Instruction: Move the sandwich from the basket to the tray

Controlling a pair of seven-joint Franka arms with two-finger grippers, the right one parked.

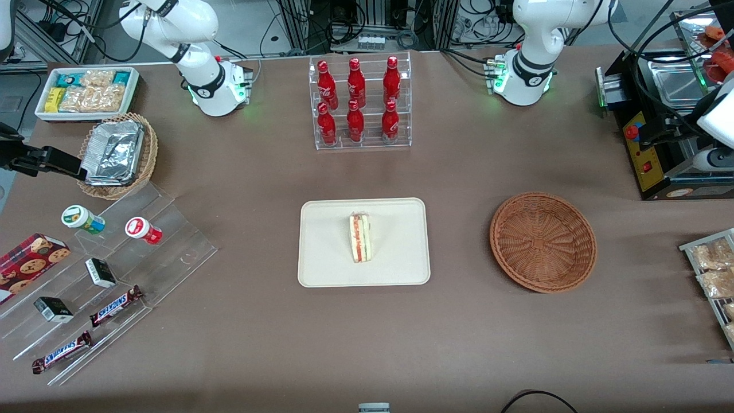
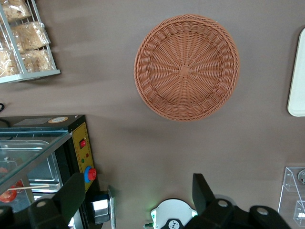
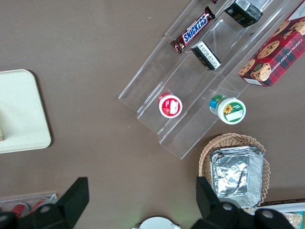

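The sandwich (image 1: 360, 237) lies on its side in the middle of the cream tray (image 1: 321, 269), its red, orange and green layers facing up. The round reddish-brown wicker basket (image 1: 543, 241) sits empty beside the tray, toward the working arm's end of the table. In the left wrist view the basket (image 2: 186, 67) is seen from high above, and a strip of the tray (image 2: 298, 81) shows at the frame's edge. My left gripper (image 2: 138, 195) is open and empty. It hangs high over the table near its own arm's base (image 2: 171, 217), well apart from basket and tray.
An acrylic rack of red bottles (image 1: 361, 103) stands farther from the camera than the tray. A black machine with a red button (image 1: 648, 149) and a wire rack of snack packs (image 1: 711, 269) flank the basket. Acrylic steps with snacks (image 1: 114, 269) and a foil-pack basket (image 1: 117, 155) lie toward the parked arm's end.
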